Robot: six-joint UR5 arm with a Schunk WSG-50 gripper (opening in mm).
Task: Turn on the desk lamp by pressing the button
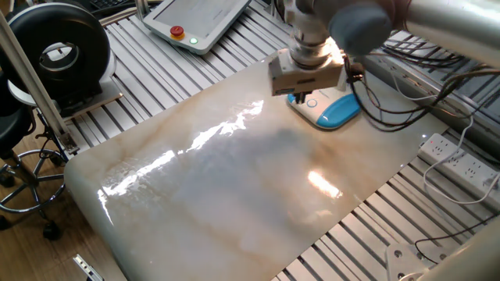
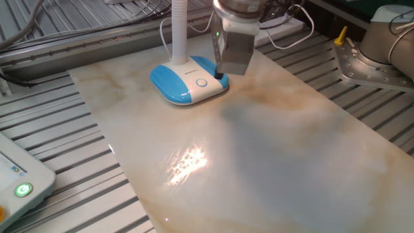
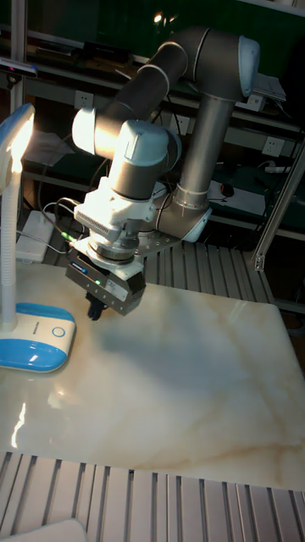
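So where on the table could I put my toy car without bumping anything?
Most of the marble table is bare, from the desk lamp to the near edge. It is only crowded in the far corner, where the gripper hangs just beside the lamp's base.

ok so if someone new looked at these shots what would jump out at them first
Probably the lit head of the white and blue desk lamp glowing at the far left of the tall fixed view, with its bright patch of light on the pale marble tabletop. Next, the big grey and blue robot arm bending down, its gripper hanging just above the table beside the lamp's small round white button.
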